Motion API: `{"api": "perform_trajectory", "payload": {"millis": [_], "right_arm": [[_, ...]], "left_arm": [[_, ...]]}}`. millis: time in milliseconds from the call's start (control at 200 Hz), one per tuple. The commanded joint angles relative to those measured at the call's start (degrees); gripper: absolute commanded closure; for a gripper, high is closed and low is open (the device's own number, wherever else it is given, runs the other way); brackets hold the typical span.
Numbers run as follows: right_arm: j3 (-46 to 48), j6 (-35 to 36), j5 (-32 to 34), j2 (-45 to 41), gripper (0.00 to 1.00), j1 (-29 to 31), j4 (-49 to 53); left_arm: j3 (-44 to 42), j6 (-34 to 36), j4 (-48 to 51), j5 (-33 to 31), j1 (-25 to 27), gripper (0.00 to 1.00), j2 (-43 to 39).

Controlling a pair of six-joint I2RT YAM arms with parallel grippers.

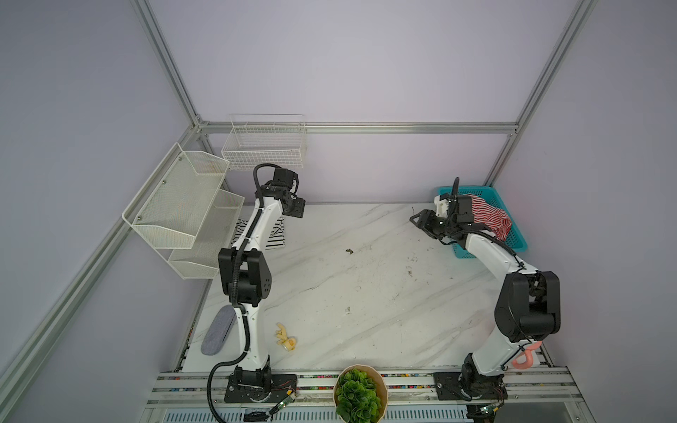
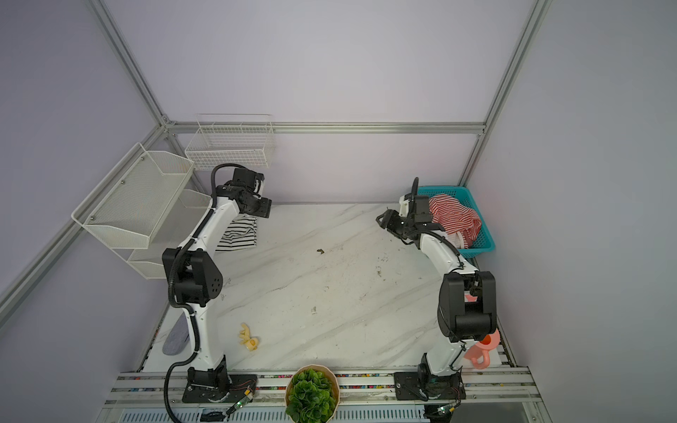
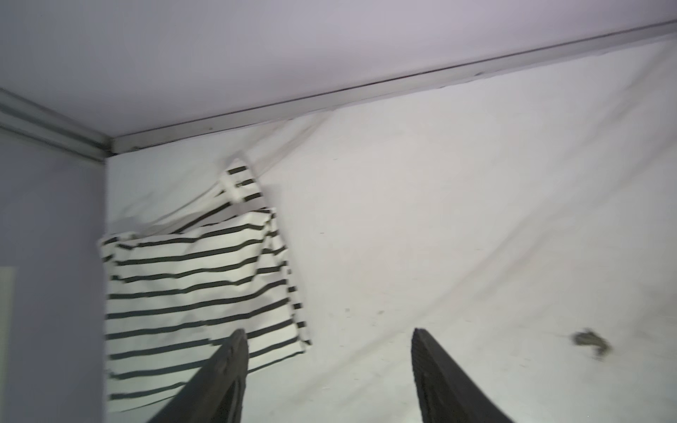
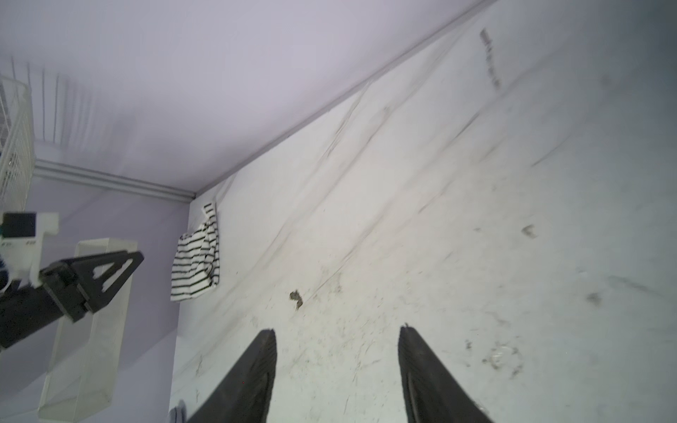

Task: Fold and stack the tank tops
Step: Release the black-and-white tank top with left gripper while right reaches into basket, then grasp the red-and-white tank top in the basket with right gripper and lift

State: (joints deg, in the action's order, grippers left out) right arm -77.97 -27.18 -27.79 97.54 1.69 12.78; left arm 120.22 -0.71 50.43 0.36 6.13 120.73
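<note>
The black-and-white tank top [image 1: 276,238] [image 2: 238,234] lies folded flat at the table's back left corner, partly hidden by my left arm in both top views; it also shows in the wrist views [image 3: 198,285] [image 4: 194,263]. My left gripper [image 1: 296,208] [image 2: 264,209] [image 3: 328,333] hovers just right of it, open and empty. The red-and-white tank top [image 1: 491,216] [image 2: 454,216] sits crumpled in the teal basket [image 1: 520,241] at the back right. My right gripper [image 1: 415,219] [image 2: 383,218] [image 4: 337,329] is left of the basket, above bare table, open with nothing in it.
White mesh shelves [image 1: 176,205] and a wire basket [image 1: 263,146] hang at the back left. A yellow toy [image 1: 285,337], a grey oval pad [image 1: 218,329], a potted plant [image 1: 359,395] and a pink object [image 1: 524,359] lie along the front. A small dark speck [image 1: 348,251] marks mid-table.
</note>
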Motion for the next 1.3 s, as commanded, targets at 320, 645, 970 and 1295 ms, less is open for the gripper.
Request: {"api": "perform_trajectory", "payload": {"millis": [320,645,970,1295], "right_arm": [[-11.65,7.52,6.06,10.74,0.41,-15.88,9.99],[-18.75,6.86,4.81,22.26,0.4,-17.67,9.99],[-18.23,7.07,4.12,21.43,0.82,-17.71,9.33],[-12.43,8.15,4.4,8.11,1.0,-17.69,8.28]], "left_arm": [[-20.37,-19.39,-16.14,26.47,10.46,0.31,-9.46],[-22.37,-20.12,-16.49,22.0,14.98,0.31,-11.48],[-22.42,-19.91,-16.51,20.91,16.61,0.31,-11.88],[-23.36,-19.71,-16.33,20.79,16.96,0.31,-13.09]]}}
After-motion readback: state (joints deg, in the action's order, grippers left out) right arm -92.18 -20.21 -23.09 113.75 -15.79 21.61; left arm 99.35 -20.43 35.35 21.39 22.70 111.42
